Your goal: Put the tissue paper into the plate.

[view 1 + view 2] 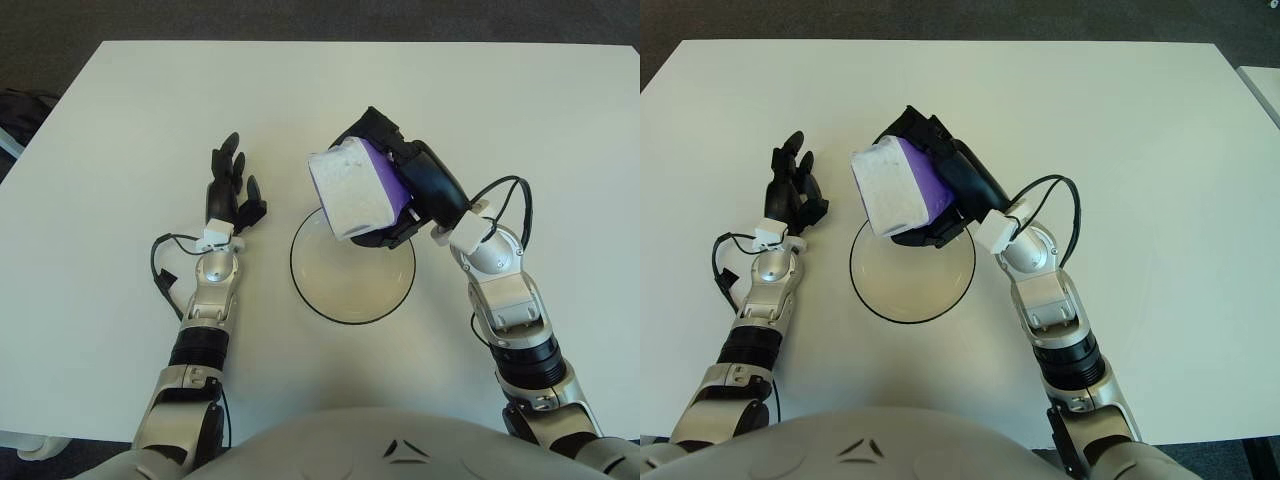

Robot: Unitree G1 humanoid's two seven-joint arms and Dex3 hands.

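Observation:
My right hand [385,195] is shut on a tissue pack [355,188], white with a purple side, and holds it above the far edge of the plate. The plate [352,290] is round, cream-coloured with a dark rim, and lies on the white table in front of me. The pack covers part of the plate's far rim. It also shows in the right eye view [895,185]. My left hand [232,185] shows to the left of the plate, fingers spread and empty.
The white table [540,120] stretches wide on all sides of the plate. A dark object [18,115] shows beyond the table's left edge. Dark floor lies past the far edge.

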